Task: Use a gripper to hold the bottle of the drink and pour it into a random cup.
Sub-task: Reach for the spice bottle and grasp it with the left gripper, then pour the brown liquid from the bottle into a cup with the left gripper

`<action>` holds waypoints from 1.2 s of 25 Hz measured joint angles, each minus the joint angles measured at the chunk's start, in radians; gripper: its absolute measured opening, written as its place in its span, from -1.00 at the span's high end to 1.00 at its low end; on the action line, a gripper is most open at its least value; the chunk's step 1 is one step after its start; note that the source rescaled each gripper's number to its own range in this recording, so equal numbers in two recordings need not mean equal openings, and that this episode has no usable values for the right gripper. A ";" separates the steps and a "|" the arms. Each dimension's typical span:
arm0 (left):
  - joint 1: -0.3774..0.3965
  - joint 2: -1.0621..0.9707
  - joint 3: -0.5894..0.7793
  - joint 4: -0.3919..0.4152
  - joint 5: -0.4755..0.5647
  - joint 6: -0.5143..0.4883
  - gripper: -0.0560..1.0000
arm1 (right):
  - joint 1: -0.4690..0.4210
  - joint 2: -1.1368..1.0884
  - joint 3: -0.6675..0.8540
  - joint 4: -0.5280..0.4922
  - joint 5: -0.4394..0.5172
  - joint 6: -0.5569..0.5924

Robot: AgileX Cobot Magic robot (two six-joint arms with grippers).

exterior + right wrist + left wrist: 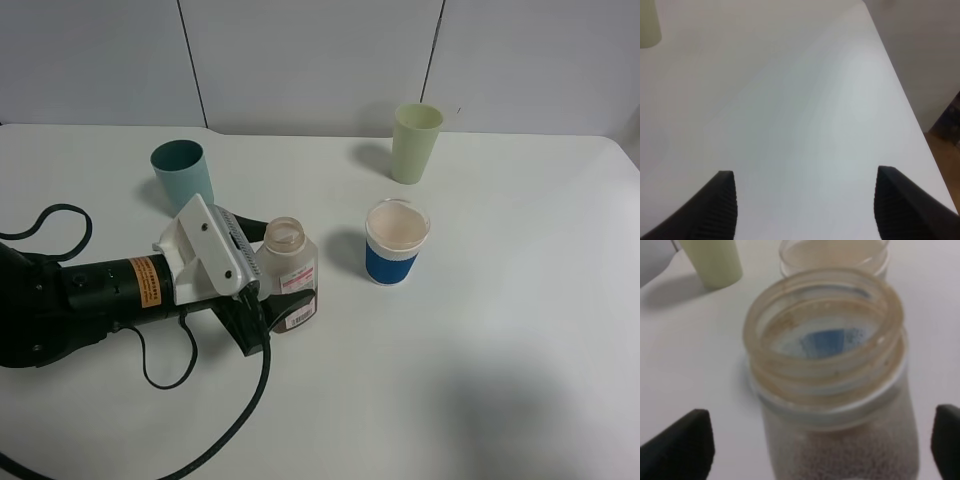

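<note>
While our left claw (pixel 817 440) stands wide open around the bottle (pixel 290 268), gripping nothing, we judge closing comes next, then lifting toward the teal cup (pixel 182 170) beside the claw

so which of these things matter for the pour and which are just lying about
For the job: left gripper, bottle, drink, teal cup.
Lying about: yellow-green cup, white cup with blue band.
</note>
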 joint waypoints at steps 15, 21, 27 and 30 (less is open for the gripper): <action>0.000 0.001 -0.001 0.019 0.005 0.004 0.89 | 0.000 0.000 0.000 0.000 0.000 0.000; 0.000 0.001 -0.001 0.021 0.006 0.004 0.89 | 0.000 0.000 0.000 0.000 0.000 0.000; 0.000 0.001 -0.001 0.022 0.006 0.004 0.89 | 0.000 0.000 0.000 0.000 0.000 0.000; 0.000 -0.004 -0.001 0.022 0.012 0.004 0.89 | 0.000 0.000 0.000 0.000 0.000 0.000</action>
